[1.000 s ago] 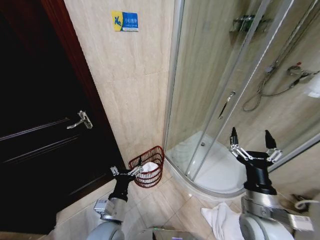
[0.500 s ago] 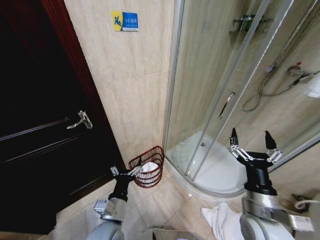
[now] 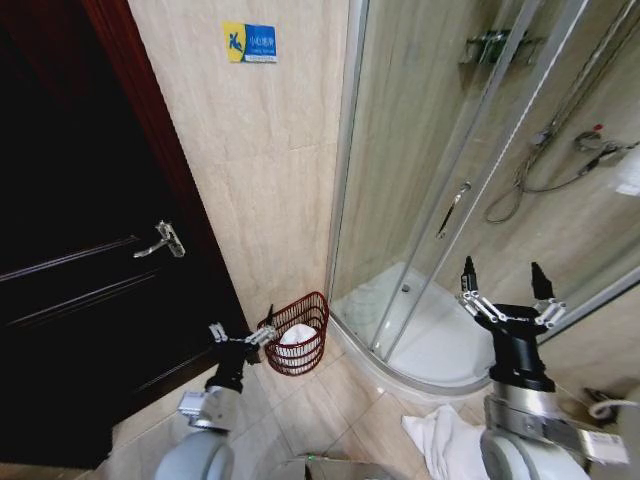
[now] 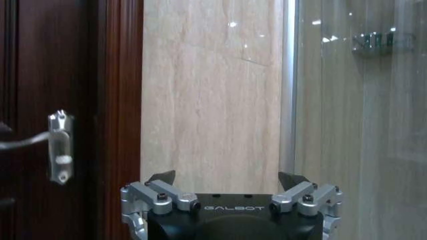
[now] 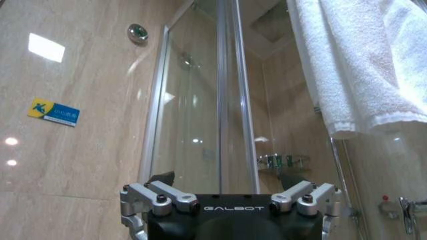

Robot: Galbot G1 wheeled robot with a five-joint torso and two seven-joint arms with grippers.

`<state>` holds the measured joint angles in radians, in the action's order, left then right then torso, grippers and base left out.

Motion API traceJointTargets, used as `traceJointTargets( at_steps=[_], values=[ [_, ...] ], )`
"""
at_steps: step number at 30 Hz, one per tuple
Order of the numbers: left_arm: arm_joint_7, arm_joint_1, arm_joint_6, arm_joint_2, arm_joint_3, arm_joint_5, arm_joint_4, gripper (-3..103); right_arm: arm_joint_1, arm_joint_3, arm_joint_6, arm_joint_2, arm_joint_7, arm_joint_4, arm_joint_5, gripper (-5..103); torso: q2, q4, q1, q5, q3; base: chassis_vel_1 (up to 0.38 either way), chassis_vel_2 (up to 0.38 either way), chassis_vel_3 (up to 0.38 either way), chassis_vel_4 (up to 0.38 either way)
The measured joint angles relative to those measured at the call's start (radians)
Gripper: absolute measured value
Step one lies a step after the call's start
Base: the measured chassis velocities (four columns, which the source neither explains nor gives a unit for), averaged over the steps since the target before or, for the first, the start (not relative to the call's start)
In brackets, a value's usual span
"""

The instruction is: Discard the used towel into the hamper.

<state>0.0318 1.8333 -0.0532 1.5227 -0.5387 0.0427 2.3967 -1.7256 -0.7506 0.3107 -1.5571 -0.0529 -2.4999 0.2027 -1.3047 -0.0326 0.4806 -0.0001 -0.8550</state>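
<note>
The dark wooden door [image 3: 70,250] fills the nine o'clock side of the head view, and the glass shower enclosure [image 3: 470,180] takes the three o'clock side, with a tiled wall [image 3: 270,170] between them. At about six o'clock on the floor, in the corner where wall meets enclosure, stands the hamper [image 3: 296,335], a small reddish-brown open-weave basket. A white towel [image 3: 297,334] already lies inside it, so the discard looks done, as far as can be judged; a second white towel [image 3: 445,440] lies on the floor tiles near five o'clock, well apart from the hamper, and whether it belongs to the task cannot be told. The right gripper [image 3: 505,295] is raised at four o'clock, fingers spread wide and empty. The left gripper [image 3: 240,335] hangs just beside the hamper at seven o'clock, its fingers released and holding nothing, apart from the rim.
</note>
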Motion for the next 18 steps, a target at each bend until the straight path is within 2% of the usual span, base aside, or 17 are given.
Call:
traceJointTargets(
  at_steps=[6, 18],
  values=[
    [0.0, 0.004, -0.005, 0.018, -0.032, -0.043, 0.001, 100, 0.001, 0.001, -0.002, 0.0, 0.0, 0.0, 0.0, 100, 0.0, 0.0, 0.0, 0.0, 0.0, 0.0, 0.0, 0.0, 0.0],
    [-0.007, 0.02, -0.014, 0.076, -0.03, -0.103, 0.001, 100, 0.001, -0.003, -0.007, 0.007, 0.001, 0.0, 0.017, 100, 0.0, 0.0, 0.0, 0.0001, 0.0, 0.0, 0.0, 0.0, 0.0]
  ],
)
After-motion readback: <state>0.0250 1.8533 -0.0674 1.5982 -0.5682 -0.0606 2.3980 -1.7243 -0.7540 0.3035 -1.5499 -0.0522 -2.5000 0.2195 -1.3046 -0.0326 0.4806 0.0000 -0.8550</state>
